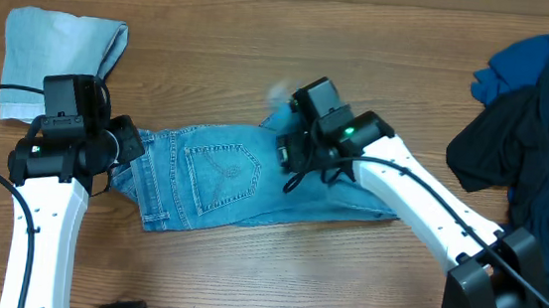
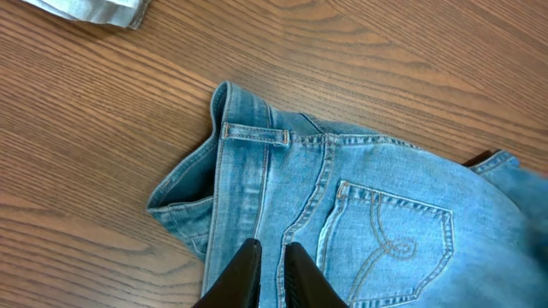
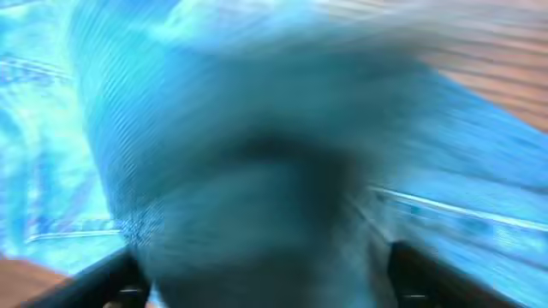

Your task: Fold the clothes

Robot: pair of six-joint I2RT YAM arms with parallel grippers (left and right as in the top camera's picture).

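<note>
1. We judge the task to be partly done. One pale denim piece [image 1: 59, 50] lies as a flat folded rectangle at the far left of the counter [image 1: 267, 14], and it looks finished.
2. The long light-blue denim jeans [image 1: 213, 179] are the piece in hand. They lie across the middle of the counter with a stitched back pocket facing up and the waistband towards the left. They look doubled over but not yet a tidy packet.
3. The left claw [image 2: 270, 265] hangs over the waistband end. Its two dark fingers are close together with only a slit between them, and we cannot tell whether they pinch any denim.
4. The right claw [image 1: 305, 147] is over the right half of the jeans. Its wrist view is a blur of blue cloth with dark fingers at the lower corners, and the claw stands wide open, but we cannot tell whether it holds the fabric.
5. A loose heap of black, navy and royal-blue soft garments [image 1: 531, 127] sits at the far right, well apart from the jeans. It looks unfolded, so we reckon most of the work is left.
6. The counter is brown wood-grain laminate, smooth and evenly lit. No view shows anything of the room beyond it.
</note>
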